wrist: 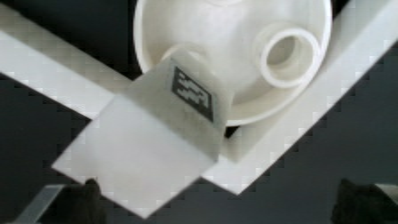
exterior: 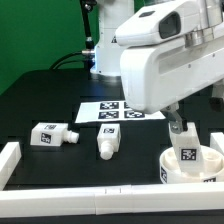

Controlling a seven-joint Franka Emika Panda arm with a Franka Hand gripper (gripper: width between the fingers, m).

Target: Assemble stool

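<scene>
One arm low over the seat disc, gripper wide and empty above upright leg.

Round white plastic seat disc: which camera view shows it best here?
The wrist view: it looks down into the round white plastic seat disc, showing its shallow rim and a raised ring socket, though a white blocky leg covers part. The exterior view gives only its side wall and part of its inside, with the leg standing in it.
</scene>
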